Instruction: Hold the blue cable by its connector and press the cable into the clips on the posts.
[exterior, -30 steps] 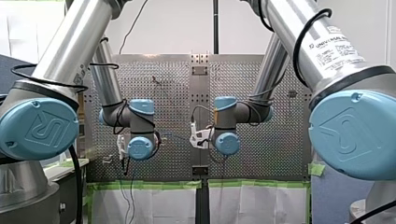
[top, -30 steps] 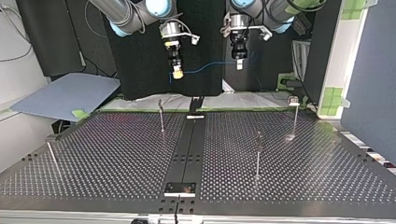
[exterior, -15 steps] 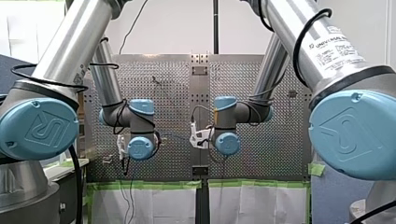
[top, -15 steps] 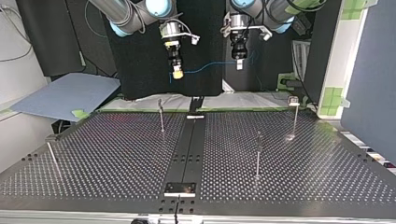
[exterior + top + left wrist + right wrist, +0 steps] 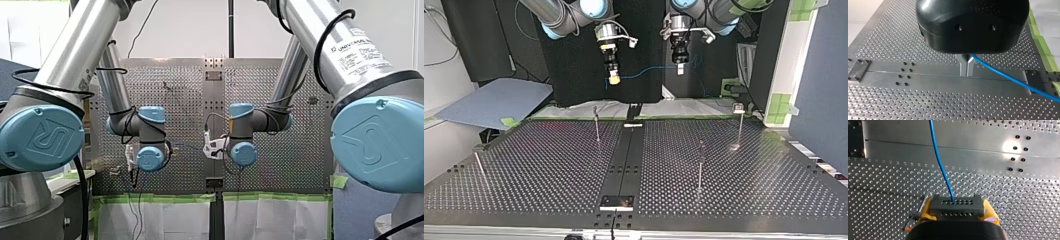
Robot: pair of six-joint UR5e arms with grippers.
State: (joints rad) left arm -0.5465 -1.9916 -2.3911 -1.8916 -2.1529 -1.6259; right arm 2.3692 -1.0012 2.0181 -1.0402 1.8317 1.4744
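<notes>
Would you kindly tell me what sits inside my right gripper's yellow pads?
A grey connector, clamped between the pads of my right gripper, with the blue cable leaving one of its holes. The connector's rear is hidden by the gripper's black body.

Two arms (image 5: 75,60), two end effectors (image 5: 614,78), one blue cable (image 5: 644,73), one connector (image 5: 957,206), four posts (image 5: 597,127), perhaps fifth.

My perforated metal desk (image 5: 549,165) meets white sheets (image 5: 165,220) edged with green tape (image 5: 155,198). In the front view a white wall (image 5: 190,30) rises beyond it. In the top view a black cloth backdrop (image 5: 574,75) hangs behind, a blue-grey flat board (image 5: 494,102) lies at the left, and a dark blue partition (image 5: 819,75) stands at the right. A bright glare (image 5: 1009,146) shines on the desk.
</notes>
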